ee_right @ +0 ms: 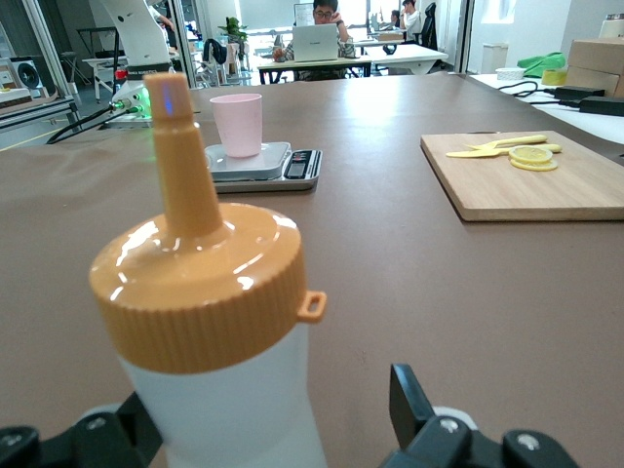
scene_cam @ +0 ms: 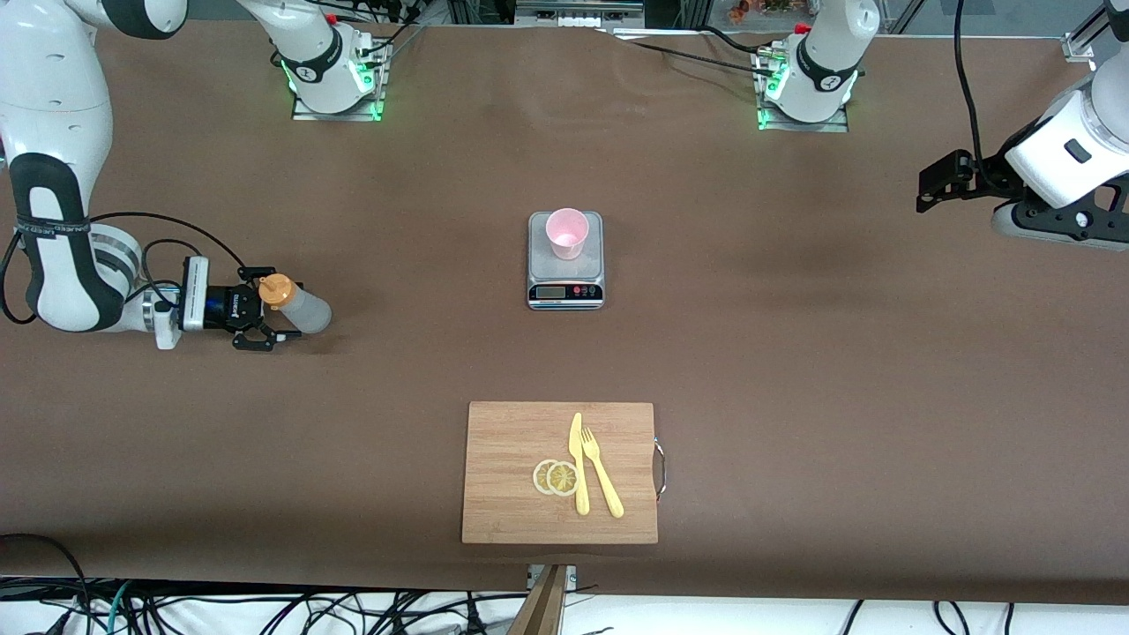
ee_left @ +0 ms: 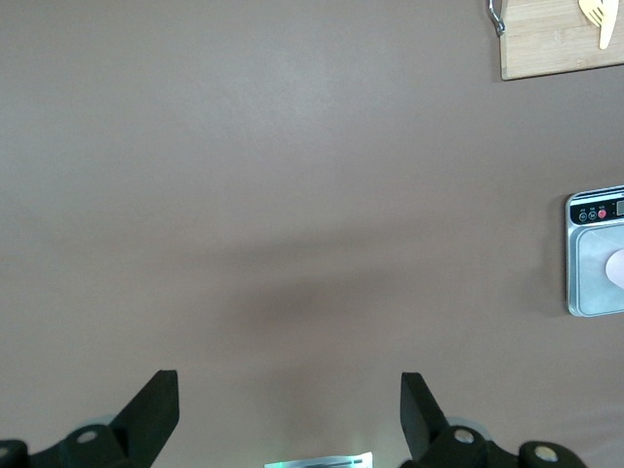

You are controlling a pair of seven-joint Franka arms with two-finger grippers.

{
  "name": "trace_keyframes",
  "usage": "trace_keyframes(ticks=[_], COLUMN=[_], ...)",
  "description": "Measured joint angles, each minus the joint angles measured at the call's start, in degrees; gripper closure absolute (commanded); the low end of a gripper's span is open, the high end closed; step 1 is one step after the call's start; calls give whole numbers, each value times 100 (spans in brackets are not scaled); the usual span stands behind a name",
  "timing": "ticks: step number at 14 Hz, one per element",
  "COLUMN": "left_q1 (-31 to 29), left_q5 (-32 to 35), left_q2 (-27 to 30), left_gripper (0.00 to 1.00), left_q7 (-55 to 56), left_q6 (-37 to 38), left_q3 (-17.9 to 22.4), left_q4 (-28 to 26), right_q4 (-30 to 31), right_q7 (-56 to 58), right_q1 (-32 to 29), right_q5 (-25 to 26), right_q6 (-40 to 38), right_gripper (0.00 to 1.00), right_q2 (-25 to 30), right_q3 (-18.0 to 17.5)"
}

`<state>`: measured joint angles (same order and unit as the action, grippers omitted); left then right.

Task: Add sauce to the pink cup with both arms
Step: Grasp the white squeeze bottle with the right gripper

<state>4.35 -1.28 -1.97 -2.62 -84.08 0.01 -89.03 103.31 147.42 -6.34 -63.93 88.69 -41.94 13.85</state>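
The cup [scene_cam: 566, 233] is standing on a grey scale [scene_cam: 565, 291] at mid-frame in the front view. Lower centre, a board [scene_cam: 512, 476] is carrying a knife [scene_cam: 579, 463], a fork [scene_cam: 601, 472] and lemon slices [scene_cam: 556, 477]. Nothing is standing between bottle and cup. No writing is readable. At mid-left, the right gripper [scene_cam: 257, 310] is flanking the upright bottle [scene_cam: 295, 302], fingers spread on either side. At upper right, the left gripper [ee_left: 290, 414] is waiting over bare table, fingers spread.

Pale pink cup [scene_cam: 566, 233] on grey scale [scene_cam: 565, 280]; sauce bottle [scene_cam: 295, 304] whitish w/ orange cap; brown table [scene_cam: 794, 353]; yellow cutlery [scene_cam: 591, 463].
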Motion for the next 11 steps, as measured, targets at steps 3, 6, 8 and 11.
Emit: trace_keyframes(ticks=[3,6,8,11], left_q1=[0,0,1,2], left_q5=[0,0,0,0], left_q2=[0,0,0,0], left_gripper=[0,0,0,0], left_q7=[0,-1,-1,-5], left_q6=[0,0,0,4], left_q3=[-3,-3,-3,-10], left_q4=[8,28,30,31], right_q4=[0,0,0,-20], right_q7=[36,53,53,2], right_q1=[0,-8,-12,33], right_q5=[0,0,5,23], right_q6=[-47,-52,-54,-20], right_gripper=[46,55,59,62], right_q2=[-51,-61,-60,-44], right_q3=[0,6,7,61])
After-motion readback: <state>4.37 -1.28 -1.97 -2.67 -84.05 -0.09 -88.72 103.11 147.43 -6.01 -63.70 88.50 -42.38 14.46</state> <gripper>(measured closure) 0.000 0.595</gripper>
